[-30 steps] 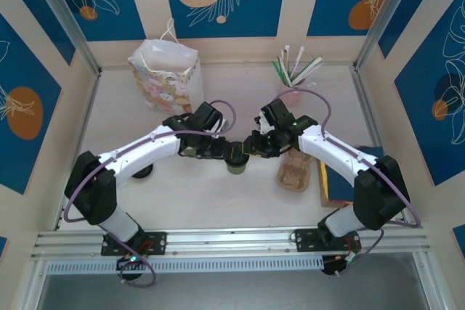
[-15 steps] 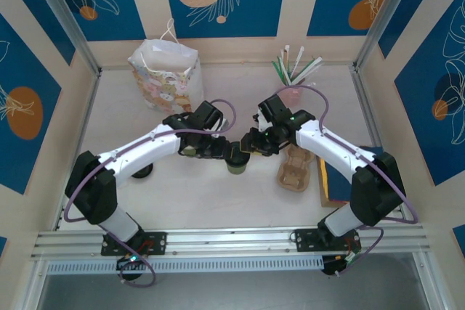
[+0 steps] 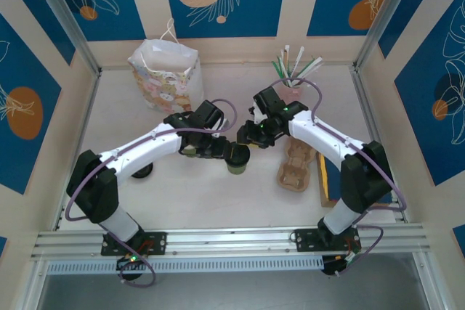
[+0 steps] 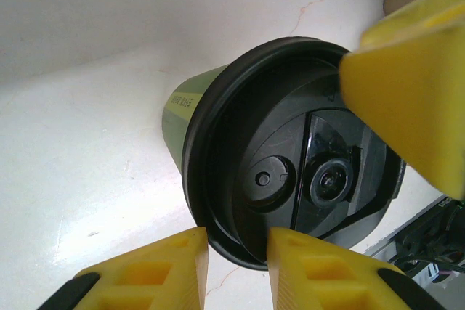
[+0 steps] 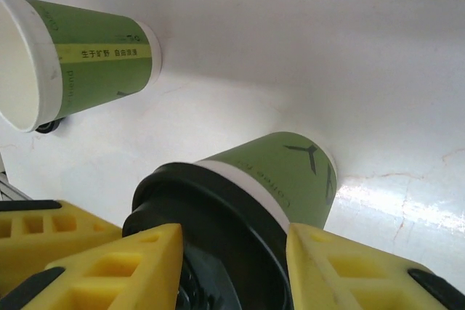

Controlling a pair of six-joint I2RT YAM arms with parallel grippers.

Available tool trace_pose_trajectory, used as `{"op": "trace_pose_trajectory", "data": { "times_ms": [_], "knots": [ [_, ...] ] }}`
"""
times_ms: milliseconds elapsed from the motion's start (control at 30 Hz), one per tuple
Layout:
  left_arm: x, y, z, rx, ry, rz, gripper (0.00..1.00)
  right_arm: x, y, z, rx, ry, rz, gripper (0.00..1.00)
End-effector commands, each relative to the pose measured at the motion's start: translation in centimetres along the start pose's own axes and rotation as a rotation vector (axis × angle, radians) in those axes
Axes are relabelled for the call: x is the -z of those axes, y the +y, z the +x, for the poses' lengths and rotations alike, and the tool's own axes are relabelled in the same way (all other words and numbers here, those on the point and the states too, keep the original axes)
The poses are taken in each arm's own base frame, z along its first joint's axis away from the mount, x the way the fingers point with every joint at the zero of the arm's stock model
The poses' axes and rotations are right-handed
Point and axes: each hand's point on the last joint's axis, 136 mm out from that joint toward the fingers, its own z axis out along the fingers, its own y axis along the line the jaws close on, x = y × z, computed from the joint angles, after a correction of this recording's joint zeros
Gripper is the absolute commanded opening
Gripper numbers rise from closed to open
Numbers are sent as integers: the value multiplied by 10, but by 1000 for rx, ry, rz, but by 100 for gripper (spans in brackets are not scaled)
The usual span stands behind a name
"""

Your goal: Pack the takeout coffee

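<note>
The takeout coffee stands upright mid-table, a green cup with a black lid. My left gripper reaches in from the left and is shut on the lid's rim, one finger outside it and one over the lid's top. My right gripper hovers just behind and above the cup. In the right wrist view the right gripper is open, its fingers standing over the lid's top and edge. One right finger shows in the left wrist view.
A lidless green cup stands just left of the coffee, under the left arm. A patterned gift bag stands at the back left. A cardboard cup carrier, a pink holder of straws and a loose black lid also lie around.
My right gripper has opened and drawn back and up from the cup's lid. The left gripper and the cup have stayed put.
</note>
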Motion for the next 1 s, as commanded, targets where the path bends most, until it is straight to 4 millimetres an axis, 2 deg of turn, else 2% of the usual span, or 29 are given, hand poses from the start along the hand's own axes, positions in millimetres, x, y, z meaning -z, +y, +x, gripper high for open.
{"op": "trace_pose_trajectory", "data": {
  "times_ms": [0,233,633,967],
  "knots": [
    [-8,6,9,-18,49,-36,27,1,3,-3,21,12,-6,40],
    [-13,11,14,-12,68,-49,26,-13,-10,8,-7,62,19,34],
    [-25,21,28,5,118,-66,26,-45,-45,51,-72,178,108,32],
    [-32,28,37,19,150,-77,26,-52,-65,69,-110,220,170,31]
  ]
}}
